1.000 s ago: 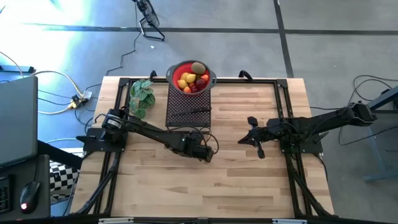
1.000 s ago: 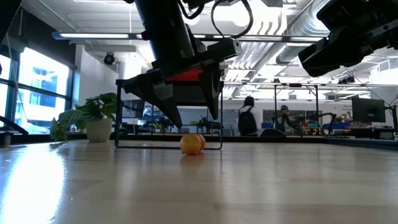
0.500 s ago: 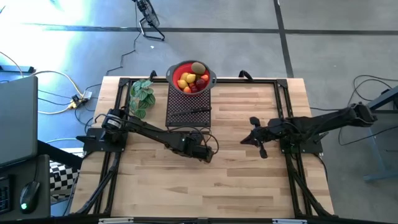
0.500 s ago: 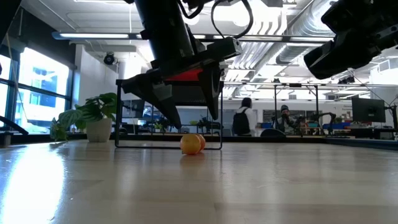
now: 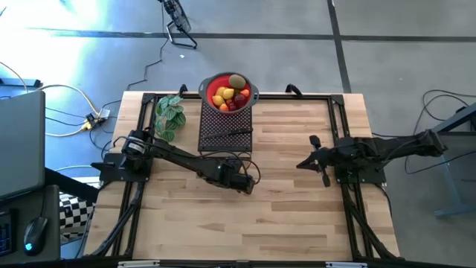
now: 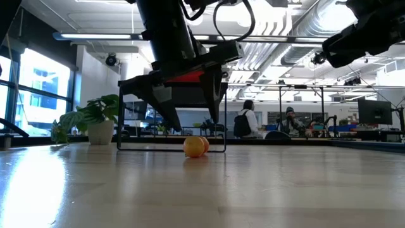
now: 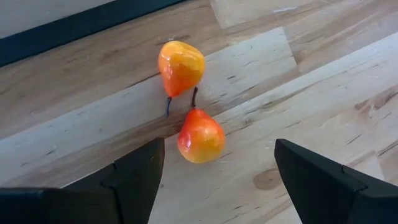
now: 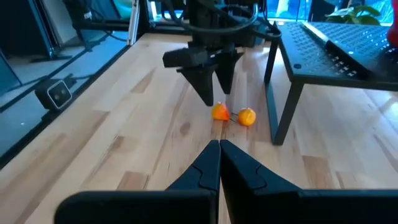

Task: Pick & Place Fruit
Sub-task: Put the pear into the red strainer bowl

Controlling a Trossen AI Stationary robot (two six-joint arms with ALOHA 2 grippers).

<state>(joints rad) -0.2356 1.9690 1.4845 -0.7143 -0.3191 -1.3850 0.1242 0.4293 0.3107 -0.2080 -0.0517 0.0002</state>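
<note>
The left gripper, jaws wide just above the near orange fruit beside the rack, should descend centred; the right gripper, closed, waits apart.

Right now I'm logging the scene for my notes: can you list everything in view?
Small orange fruits: two, orange-red, on the table beside the rack, under the left claw.
Bowl: one, red with grey rim, far table edge, holding yellow, red and brown fruit.
Rack: one, black mesh, in front of the bowl.
Knife: one, black-handled, on the rack.
Plant: one, green, left of the rack.
Table: one, light wood.
People: two, far background of the low view.
Left claw: open, poised over the two fruits.
Right claw: shut, waiting right of centre.
</note>
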